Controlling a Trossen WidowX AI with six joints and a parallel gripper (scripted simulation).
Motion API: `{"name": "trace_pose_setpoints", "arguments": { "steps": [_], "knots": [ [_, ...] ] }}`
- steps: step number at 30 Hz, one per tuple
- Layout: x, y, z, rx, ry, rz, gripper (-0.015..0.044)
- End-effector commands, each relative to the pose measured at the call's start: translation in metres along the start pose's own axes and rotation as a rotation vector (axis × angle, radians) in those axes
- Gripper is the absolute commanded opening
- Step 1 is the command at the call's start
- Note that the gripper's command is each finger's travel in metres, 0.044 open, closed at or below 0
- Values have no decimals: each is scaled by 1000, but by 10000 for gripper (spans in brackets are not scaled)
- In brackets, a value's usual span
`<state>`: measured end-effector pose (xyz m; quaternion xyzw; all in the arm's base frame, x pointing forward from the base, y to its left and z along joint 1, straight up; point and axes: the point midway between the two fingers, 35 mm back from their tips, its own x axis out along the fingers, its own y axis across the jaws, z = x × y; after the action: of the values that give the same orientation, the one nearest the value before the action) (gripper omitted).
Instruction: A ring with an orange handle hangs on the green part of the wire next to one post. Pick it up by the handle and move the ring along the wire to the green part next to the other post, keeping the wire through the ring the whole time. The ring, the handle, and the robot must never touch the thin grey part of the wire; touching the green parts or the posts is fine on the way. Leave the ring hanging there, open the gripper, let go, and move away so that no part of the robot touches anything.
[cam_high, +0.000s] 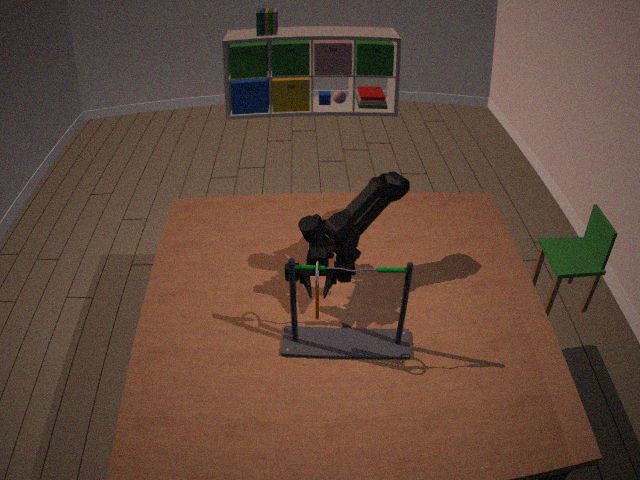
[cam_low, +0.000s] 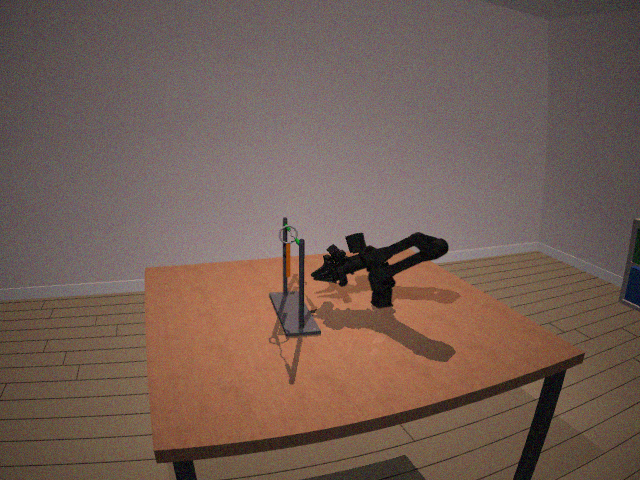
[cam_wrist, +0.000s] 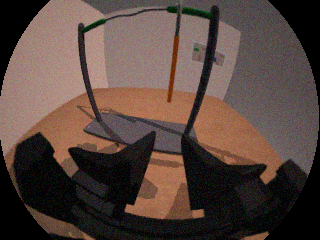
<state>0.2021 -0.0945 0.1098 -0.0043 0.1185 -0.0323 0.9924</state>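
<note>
The ring (cam_high: 316, 268) (cam_low: 280, 235) (cam_wrist: 179, 11) hangs, orange handle (cam_high: 316, 303) (cam_low: 287, 259) (cam_wrist: 173, 69) down, on green wire (cam_high: 305, 267) (cam_wrist: 196, 12).

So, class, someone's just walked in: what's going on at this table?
A black robot arm is reaching toward an orange handle. Its hand is partly open with nothing in it, short of the handle. The ring hangs around the green part of the wire beside one post.
</note>
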Motion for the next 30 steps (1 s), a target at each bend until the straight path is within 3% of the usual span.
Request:
{"name": "trace_pose_setpoints", "arguments": {
  "steps": [1,10,30],
  "knots": [
    [9,-1,11,1,-10,-11,160],
    [30,4,40,14,-72,-30,160],
    [49,1,46,14,-74,-30,160]
  ]
}}
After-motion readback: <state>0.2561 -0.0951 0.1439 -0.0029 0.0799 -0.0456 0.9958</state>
